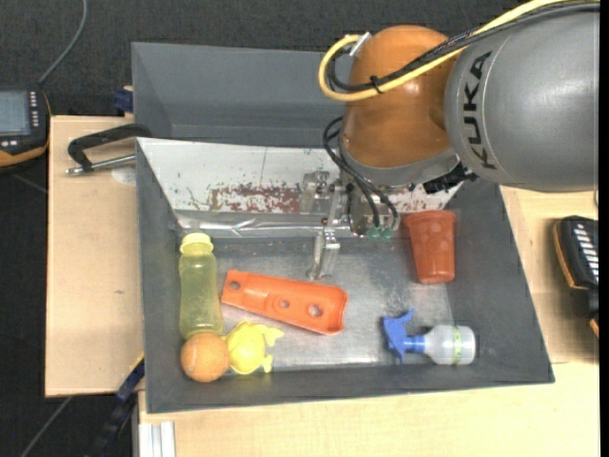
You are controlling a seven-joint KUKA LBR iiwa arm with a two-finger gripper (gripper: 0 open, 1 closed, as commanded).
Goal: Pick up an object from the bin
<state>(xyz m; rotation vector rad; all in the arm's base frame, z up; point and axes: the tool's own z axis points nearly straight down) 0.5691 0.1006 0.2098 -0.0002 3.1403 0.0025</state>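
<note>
At the gripper (326, 251): cannot tell whether apart or together; nothing visibly held. Hangs over bare floor of the bin (158, 255), near the back wall. Nearest, just toward the front: a long orange plastic piece (283, 303), lying flat, close beside the yellow-green bottle (198, 288) and well apart from the red cup (431, 246). Likeliest pick, so centre over its middle, close across the narrow width, and avoid scraping the floor.

We see a grey bin (238, 84) holding a yellow-green bottle (198, 293), orange ball (204, 358), yellow lump (249, 348), orange bar (284, 303), red cup (431, 246) and blue-and-white sprayer (423, 341).
</note>
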